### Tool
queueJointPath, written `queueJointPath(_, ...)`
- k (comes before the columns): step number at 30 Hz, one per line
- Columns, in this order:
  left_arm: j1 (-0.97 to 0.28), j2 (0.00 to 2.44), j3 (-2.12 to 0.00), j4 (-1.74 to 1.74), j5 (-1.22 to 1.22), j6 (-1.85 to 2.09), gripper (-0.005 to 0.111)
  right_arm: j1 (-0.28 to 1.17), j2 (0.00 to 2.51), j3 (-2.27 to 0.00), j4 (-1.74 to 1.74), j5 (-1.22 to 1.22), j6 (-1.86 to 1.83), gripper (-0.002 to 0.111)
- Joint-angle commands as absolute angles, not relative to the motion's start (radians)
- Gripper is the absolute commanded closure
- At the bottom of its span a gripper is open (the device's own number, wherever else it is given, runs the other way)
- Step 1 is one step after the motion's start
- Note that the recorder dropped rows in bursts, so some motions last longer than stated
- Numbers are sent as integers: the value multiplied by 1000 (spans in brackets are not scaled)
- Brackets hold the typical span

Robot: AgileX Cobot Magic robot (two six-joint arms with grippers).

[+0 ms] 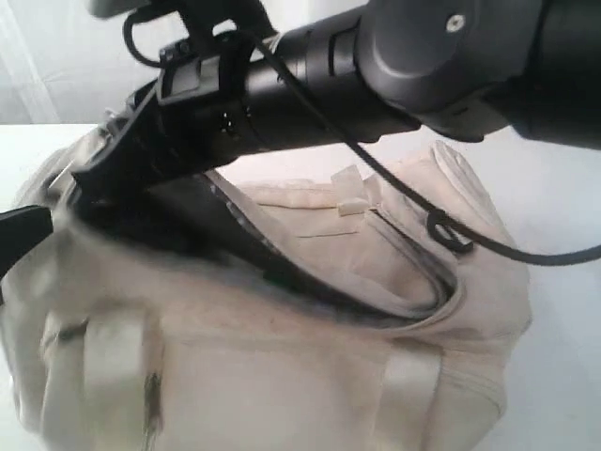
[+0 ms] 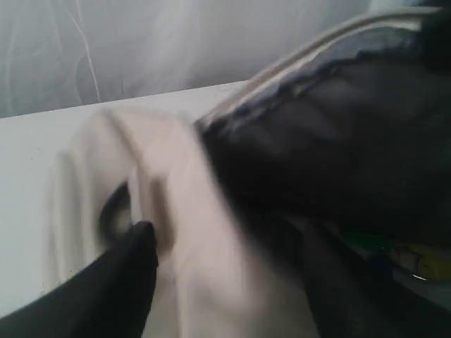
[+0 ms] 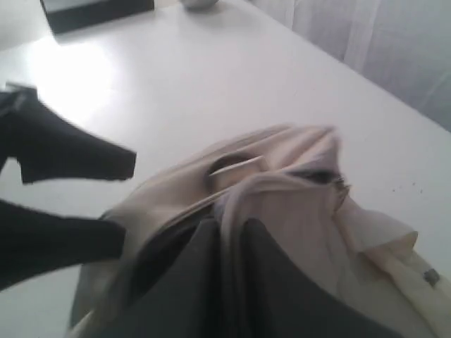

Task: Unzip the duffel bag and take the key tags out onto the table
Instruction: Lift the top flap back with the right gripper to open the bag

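The duffel bag fills the lower part of the exterior view. It lies cream and slumped on the tabletop. Its top zip is apart, and the dark lining shows through a long curved mouth running from the left of the frame to right of centre. Pale webbing straps cross its near side. Deep against the lining, my left wrist camera catches a smear of green, yellow and blue. I take it for the key tags, though the blur is too heavy to be sure. They lie inside the bag, not out on the tabletop.

My right arm reaches across the upper frame from the right to the bag's left end, with a black cable looping from it over the bag. My right claw stands parted, not wide, with the bag's cream fabric showing between the fingers. Their tips are on either side of the bag's cream edge.

My left claw pokes in at the left edge of the exterior frame, just beside the bag's end. Its wrist camera shows a black finger on each side of the cream fabric, and it stands more than half open.

Beyond the bag a dark box sits on the tabletop, and a pale curtain hangs behind.
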State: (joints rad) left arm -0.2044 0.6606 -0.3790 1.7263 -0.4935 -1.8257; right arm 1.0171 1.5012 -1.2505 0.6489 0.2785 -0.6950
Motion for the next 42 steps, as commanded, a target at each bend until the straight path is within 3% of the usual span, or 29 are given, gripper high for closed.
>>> queueJointPath(1, -203, 652, -372, 1744, -509, -1820, 43, 1005, 1478, -1266, 660, 246, -692, 77)
queueJointPath(4, -203, 652, -372, 1744, -513, -1819, 43, 1005, 1478, -1266, 659, 254, -696, 67)
queueJointPath(8, -203, 652, -372, 1744, -534, -1816, 43, 1005, 1478, -1266, 651, 295, -736, 66)
queueJointPath(14, -203, 652, -368, 1744, -528, -1816, 43, 1005, 1464, -1266, 593, 680, -916, 47)
queueJointPath(19, -203, 652, -368, 1744, -525, -1816, 43, 1005, 1464, -1266, 358, 857, -860, 47)
queueJointPath(29, -203, 652, -364, 1744, -523, -1816, 43, 1005, 1479, -1266, 267, 858, -770, 48)
queueJointPath(35, -203, 652, -362, 1744, -523, -1816, 44, 1005, 1495, -1266, 269, 774, -751, 61)
queueJointPath(39, -203, 652, -362, 1744, -523, -1816, 44, 1005, 1497, -1266, 244, 770, -751, 90)
queueJointPath(42, -203, 652, -362, 1744, -523, -1816, 44, 1005, 1497, -1266, 214, 764, -751, 105)
